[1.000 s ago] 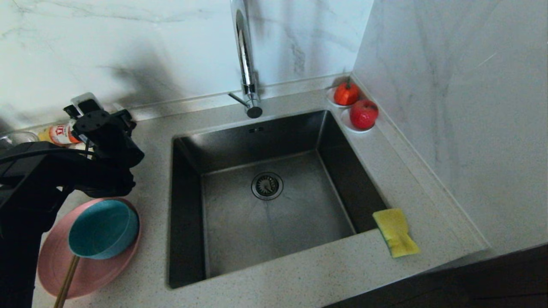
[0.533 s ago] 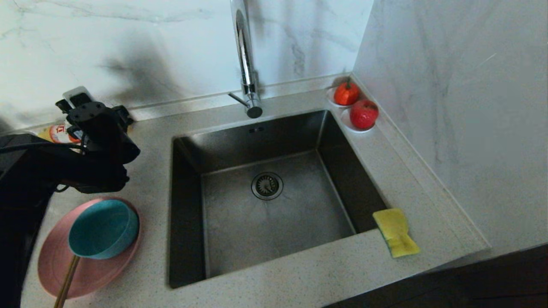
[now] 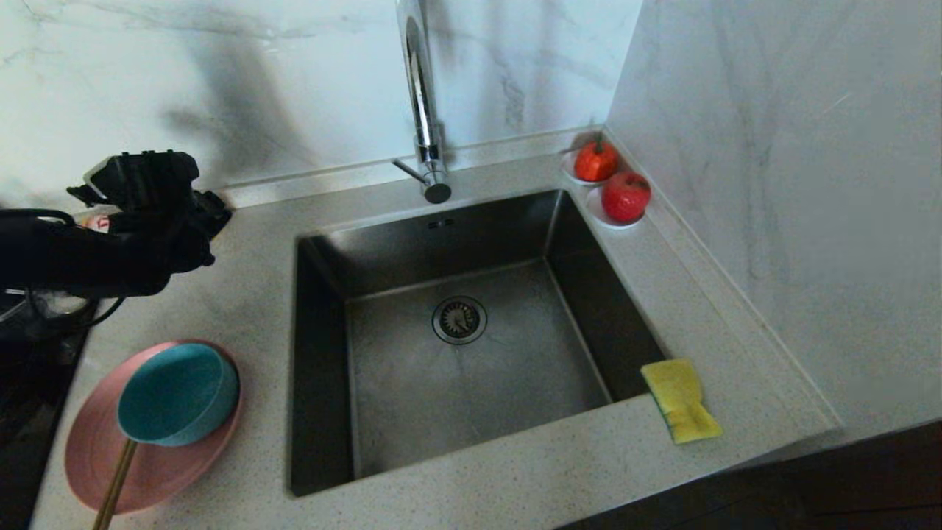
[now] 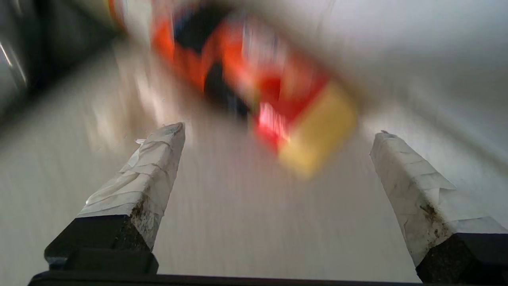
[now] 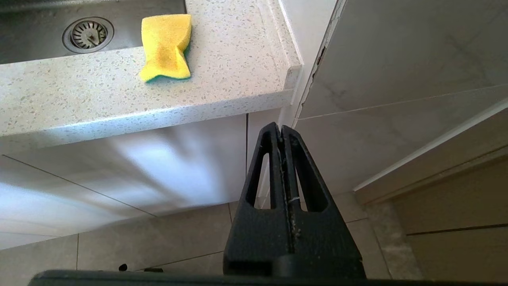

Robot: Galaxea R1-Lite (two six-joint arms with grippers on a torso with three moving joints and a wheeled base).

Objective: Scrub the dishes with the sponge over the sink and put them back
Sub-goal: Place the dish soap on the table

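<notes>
A teal bowl (image 3: pixel 176 394) sits on the pink plate (image 3: pixel 88 449) at the counter's front left, and brown chopsticks (image 3: pixel 114 486) lean out from under the bowl. The yellow sponge (image 3: pixel 681 401) (image 5: pixel 166 45) lies on the counter at the sink's (image 3: pixel 412 397) front right corner. My left gripper (image 3: pixel 140 180) (image 4: pixel 278 133) hovers over the back left counter near the wall, well behind the dishes. It is open, its taped fingers (image 4: pixel 158 159) wide apart with nothing between them. My right gripper (image 5: pixel 281 129) hangs shut and empty below the counter's front edge.
A bottle with an orange-red label and a yellow cap (image 4: pixel 246 75) lies just ahead of the left gripper. The tall chrome tap (image 3: pixel 421 103) rises behind the sink, which has a round drain (image 3: pixel 459 319). Two saucers with red fruit (image 3: pixel 624 197) stand in the back right corner.
My left arm has swung left and back toward the wall, away from the bowl and plate, with the wrist turning. Its fingers stay open. The dishes and sponge have not moved.
</notes>
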